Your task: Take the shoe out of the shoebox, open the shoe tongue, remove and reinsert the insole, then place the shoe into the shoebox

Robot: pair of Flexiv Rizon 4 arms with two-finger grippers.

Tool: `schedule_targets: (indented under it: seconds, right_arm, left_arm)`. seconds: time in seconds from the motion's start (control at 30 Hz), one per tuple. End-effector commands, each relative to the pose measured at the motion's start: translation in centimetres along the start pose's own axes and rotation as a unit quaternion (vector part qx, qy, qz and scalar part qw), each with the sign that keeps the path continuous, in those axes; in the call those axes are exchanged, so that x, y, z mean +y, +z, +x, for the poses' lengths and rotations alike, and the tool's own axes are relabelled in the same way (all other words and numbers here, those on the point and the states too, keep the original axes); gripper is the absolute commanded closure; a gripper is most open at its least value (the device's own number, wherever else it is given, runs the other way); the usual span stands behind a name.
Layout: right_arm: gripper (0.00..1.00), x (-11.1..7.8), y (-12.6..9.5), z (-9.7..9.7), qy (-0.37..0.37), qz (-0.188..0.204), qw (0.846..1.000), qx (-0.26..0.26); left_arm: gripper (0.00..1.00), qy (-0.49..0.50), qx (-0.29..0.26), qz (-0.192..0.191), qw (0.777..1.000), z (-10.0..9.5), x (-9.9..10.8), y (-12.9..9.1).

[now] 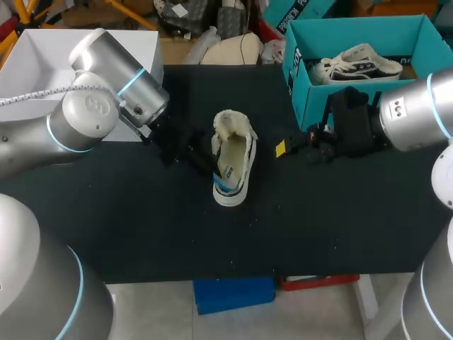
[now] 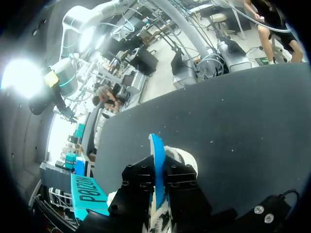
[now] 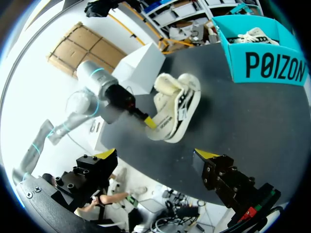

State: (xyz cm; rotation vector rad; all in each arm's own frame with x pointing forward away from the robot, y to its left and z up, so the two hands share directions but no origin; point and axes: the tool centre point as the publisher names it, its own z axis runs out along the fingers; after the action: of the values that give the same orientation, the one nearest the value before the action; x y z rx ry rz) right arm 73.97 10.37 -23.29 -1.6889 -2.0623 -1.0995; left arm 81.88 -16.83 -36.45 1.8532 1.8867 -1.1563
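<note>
A white shoe (image 1: pixel 232 159) with cream lining lies in the middle of the black table (image 1: pixel 141 227). My left gripper (image 1: pixel 207 157) is at the shoe's left side, near its front end. In the left wrist view its black fingers (image 2: pixel 138 182) are shut on a thin blue insole edge (image 2: pixel 155 153) standing up out of the shoe (image 2: pixel 182 158). My right gripper (image 1: pixel 283 149) hovers just right of the shoe, open and holding nothing. In the right wrist view its fingers (image 3: pixel 206 155) stand wide apart, with the shoe (image 3: pixel 175 109) ahead of them. The teal shoebox (image 1: pixel 311 99) stands at the back right.
A second shoe (image 1: pixel 361 64) lies inside the teal shoebox (image 3: pixel 265 68). A white box (image 1: pixel 42 49) stands at the table's back left, behind my left arm. Bare black table stretches in front of the shoe to the near edge.
</note>
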Motion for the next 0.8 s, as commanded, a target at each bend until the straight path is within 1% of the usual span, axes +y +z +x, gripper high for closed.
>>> schedule_targets:
  seconds: [0.03,0.1,0.23,0.43,0.67,0.8]
  right_arm:
    - [0.00,0.0,0.0,0.1,0.000,0.001,1.000,-0.002]
    - [0.00,0.0,0.0,0.1,0.000,0.001,1.000,-0.002]
    - [0.00,0.0,0.0,0.1,0.000,0.001,1.000,-0.002]
    - [0.00,0.0,0.0,0.1,0.000,0.001,1.000,-0.002]
    - [0.00,0.0,0.0,0.1,0.000,0.001,1.000,-0.002]
    - [0.00,0.0,0.0,0.1,0.000,0.001,1.000,-0.002]
  left_arm:
    - [1.00,0.002,0.008,0.017,1.000,-0.7,3.0,0.7]
    - [1.00,0.002,0.011,0.016,1.000,-0.8,3.6,0.9]
    - [1.00,0.004,0.020,0.016,1.000,-1.0,4.0,1.1]
    - [1.00,0.007,0.043,0.015,0.999,-0.8,3.8,1.7]
    - [1.00,0.018,0.108,0.013,0.994,0.0,2.9,3.0]
    - [1.00,0.027,0.150,-0.001,0.988,0.5,2.8,3.7]
